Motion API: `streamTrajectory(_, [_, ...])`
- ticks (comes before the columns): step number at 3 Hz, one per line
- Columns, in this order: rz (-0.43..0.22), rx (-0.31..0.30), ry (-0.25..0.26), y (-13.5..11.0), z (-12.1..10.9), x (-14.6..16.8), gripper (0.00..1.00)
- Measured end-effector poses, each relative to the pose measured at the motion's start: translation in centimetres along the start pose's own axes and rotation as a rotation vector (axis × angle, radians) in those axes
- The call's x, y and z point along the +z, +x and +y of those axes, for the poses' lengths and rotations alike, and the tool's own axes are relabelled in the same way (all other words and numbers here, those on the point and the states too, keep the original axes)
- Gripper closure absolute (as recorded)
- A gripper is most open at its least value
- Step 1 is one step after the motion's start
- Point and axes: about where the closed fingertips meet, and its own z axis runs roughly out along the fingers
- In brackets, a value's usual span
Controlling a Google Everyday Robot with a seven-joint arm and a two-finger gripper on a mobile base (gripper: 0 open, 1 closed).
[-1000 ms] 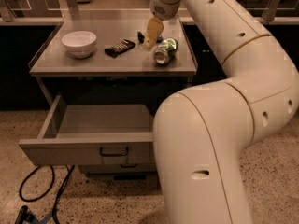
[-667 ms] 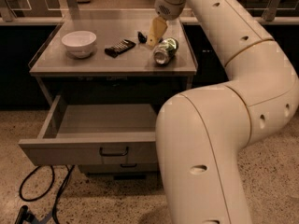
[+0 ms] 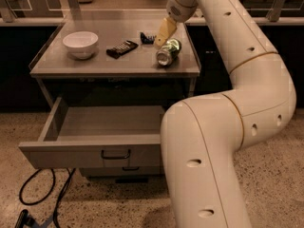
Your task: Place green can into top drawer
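One green can [image 3: 168, 52]; one bowl [image 3: 80, 42]; two snack bars; one top drawer [image 3: 90, 149] — one gripper [image 3: 161, 38], just above the can.

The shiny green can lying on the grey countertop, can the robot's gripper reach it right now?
Probably yes: the gripper hangs just above the shiny green can, which lies on its side, with nothing between them.

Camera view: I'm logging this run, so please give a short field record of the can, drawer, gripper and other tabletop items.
green can: lying on its side on the table, right front
top drawer: pulled open, nothing visible inside
gripper: over the table, close above the can
white bowl: upright, table's left
snack bar: flat, between bowl and can
status: can not yet in drawer
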Motion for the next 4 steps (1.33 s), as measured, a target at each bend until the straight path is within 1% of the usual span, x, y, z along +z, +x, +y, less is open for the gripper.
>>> streamTrajectory(1, [-0.112,0.019,-0.044,0.7,-0.8,1.4,0.00])
streamTrajectory(2, [-0.274,0.032,-0.116,1.8,-1.4,3.7,0.00])
streamTrajectory(3, [-0.327,0.028,-0.172,1.1,-0.2,4.4,0.00])
streamTrajectory(4, [-0.342,0.036,-0.179,1.6,-0.4,4.8,0.00])
